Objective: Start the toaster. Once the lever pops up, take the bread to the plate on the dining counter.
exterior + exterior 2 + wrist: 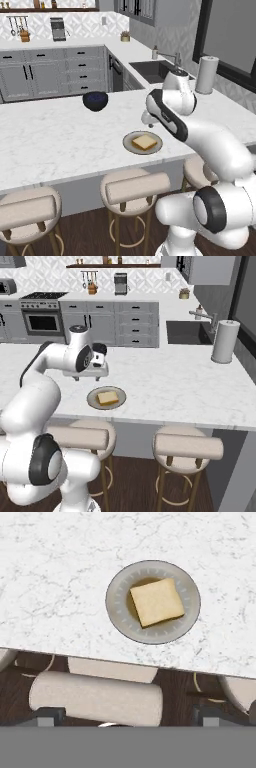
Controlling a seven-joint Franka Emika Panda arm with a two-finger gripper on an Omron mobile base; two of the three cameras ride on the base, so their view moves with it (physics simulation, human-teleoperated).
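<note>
A dark blue bowl (95, 100) sits toward the far edge of the counter. A white paper towel roll (223, 341) stands upright near the far right corner, beside the sink (184, 332). Tan-cushioned bar stools (187, 447) line the near edge. A coffee machine (120, 283) stands on the back worktop.
</note>
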